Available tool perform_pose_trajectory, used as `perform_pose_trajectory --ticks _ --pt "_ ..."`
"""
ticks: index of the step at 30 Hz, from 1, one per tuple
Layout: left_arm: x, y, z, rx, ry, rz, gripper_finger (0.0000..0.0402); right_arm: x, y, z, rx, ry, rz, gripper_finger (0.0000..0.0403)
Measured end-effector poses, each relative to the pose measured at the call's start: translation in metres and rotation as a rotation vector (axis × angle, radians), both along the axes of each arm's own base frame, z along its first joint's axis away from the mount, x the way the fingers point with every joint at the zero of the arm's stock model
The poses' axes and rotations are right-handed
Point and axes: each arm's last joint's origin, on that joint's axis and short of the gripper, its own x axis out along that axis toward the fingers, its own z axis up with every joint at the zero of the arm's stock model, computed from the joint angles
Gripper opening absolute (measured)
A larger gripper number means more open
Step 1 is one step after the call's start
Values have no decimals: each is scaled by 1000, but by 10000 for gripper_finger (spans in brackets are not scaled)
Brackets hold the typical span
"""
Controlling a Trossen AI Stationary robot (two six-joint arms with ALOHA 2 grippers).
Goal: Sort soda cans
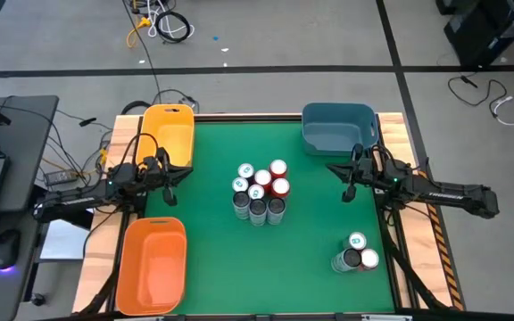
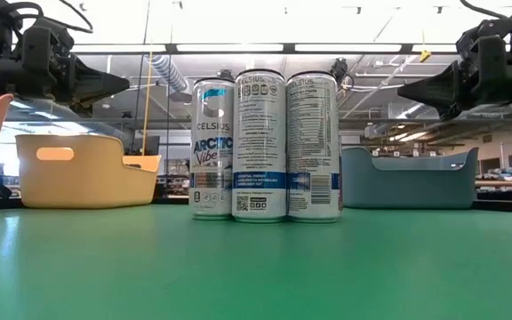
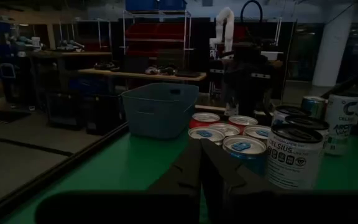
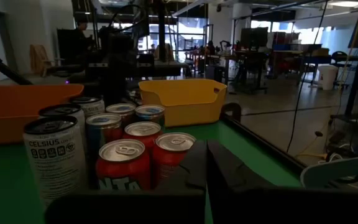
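We find the soda cans point(image 1: 259, 192) clustered mid-tabletop, three more point(image 1: 355, 254) near right. Both grippers, left point(image 1: 169, 178) and right point(image 1: 350, 179), hover closed and empty. We should open one wide, then take an outer can first.

Counts:
- Metal soda cans, centre cluster point(image 1: 259, 190): about nine, silver tops, some red, some dark, some teal-marked.
- Near-right cluster point(image 1: 355, 254): three cans.
- Plastic bins: three; yellow point(image 1: 169, 134) far left, orange point(image 1: 153, 265) near left, blue point(image 1: 338, 127) far right.
- Dark robot arms: two.
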Motion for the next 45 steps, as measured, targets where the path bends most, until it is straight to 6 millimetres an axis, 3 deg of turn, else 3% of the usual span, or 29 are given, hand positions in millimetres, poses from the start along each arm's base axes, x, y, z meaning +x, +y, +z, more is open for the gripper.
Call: perform_pose_trajectory --ticks 22,37,45 --pt "0 0 1 2 -5 0 12 0 0 0 0 0 0 0" --pt "-4 -1 20 -193 -277 -50 12 0 0 0 0 0 0 0" --pt "-5 -1 23 -197 -302 -72 12 0 0 0 0 0 0 0"
